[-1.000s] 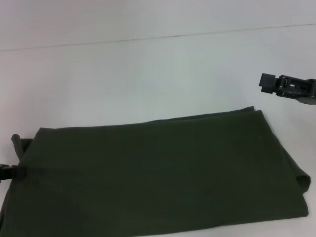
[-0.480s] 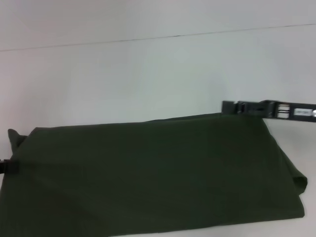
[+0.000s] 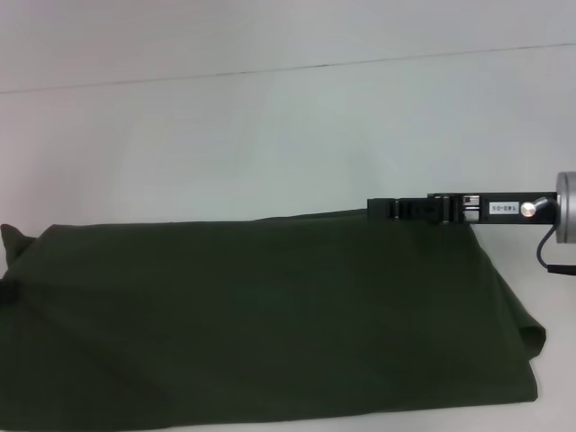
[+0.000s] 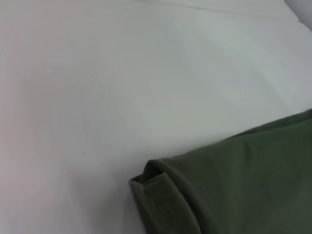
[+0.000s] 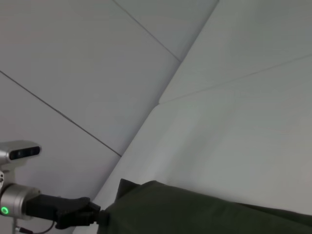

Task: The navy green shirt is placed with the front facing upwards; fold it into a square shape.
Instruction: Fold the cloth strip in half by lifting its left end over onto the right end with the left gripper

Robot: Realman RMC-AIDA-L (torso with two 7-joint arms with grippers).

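The navy green shirt point(image 3: 270, 324) lies on the white table as a long folded band with its plain dark side up; no letters or label show. My left gripper point(image 3: 7, 295) is at the band's left end, barely in the head view. In the right wrist view the left gripper point(image 5: 90, 217) is shut on that end of the shirt point(image 5: 195, 214). My right gripper point(image 3: 389, 210) reaches in level from the right, low over the shirt's far edge near its right end. The left wrist view shows a folded corner of the shirt point(image 4: 234, 185).
The white table point(image 3: 270, 135) stretches bare beyond the shirt up to a seam line at the back. Pale wall panels point(image 5: 73, 73) rise behind the table's left side.
The right arm swung in from the right and down to the shirt's far edge. The shirt slid left with the left gripper, which has almost left the head view.
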